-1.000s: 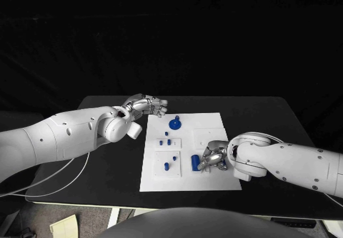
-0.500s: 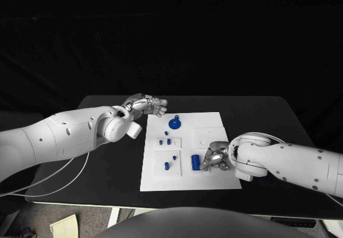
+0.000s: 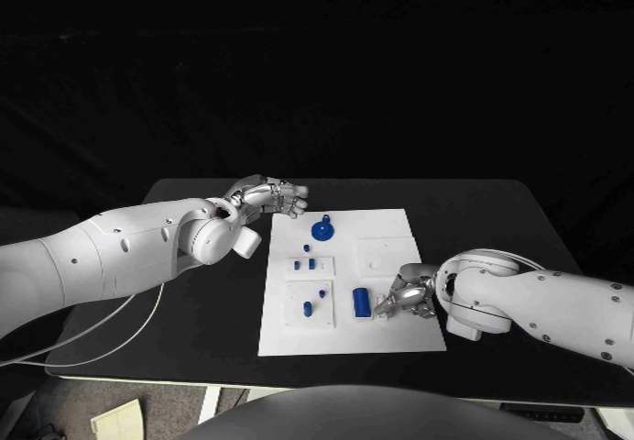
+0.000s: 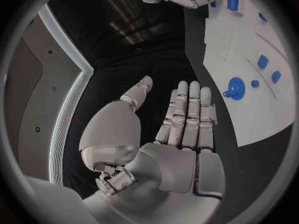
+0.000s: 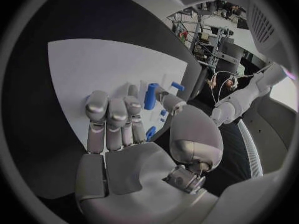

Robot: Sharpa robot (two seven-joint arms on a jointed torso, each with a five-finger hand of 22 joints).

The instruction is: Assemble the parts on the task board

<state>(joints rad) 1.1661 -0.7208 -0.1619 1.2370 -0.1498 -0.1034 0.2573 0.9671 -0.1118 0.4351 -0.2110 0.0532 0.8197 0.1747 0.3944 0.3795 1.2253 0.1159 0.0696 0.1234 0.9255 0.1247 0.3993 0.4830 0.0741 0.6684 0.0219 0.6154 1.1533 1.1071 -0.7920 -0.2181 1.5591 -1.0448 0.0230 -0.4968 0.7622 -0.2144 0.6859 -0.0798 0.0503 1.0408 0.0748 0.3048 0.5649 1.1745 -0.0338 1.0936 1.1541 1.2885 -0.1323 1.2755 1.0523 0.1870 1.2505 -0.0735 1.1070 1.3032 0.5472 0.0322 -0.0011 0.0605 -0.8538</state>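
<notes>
The right hand [image 3: 404,300] hovers over the task board [image 3: 397,337], fingers apart and holding nothing, just beside one upright blue cylinder [image 3: 362,297]. The left hand [image 3: 269,194] hovers at the board's far corner, fingers straight and close together, empty. Six smaller blue parts (one a round disc [image 3: 322,228]) lie between them on the white board.

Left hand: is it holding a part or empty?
Empty. The left hand hovers with fingers straight and nothing in the palm, beside the white board, not touching any blue piece.
</notes>
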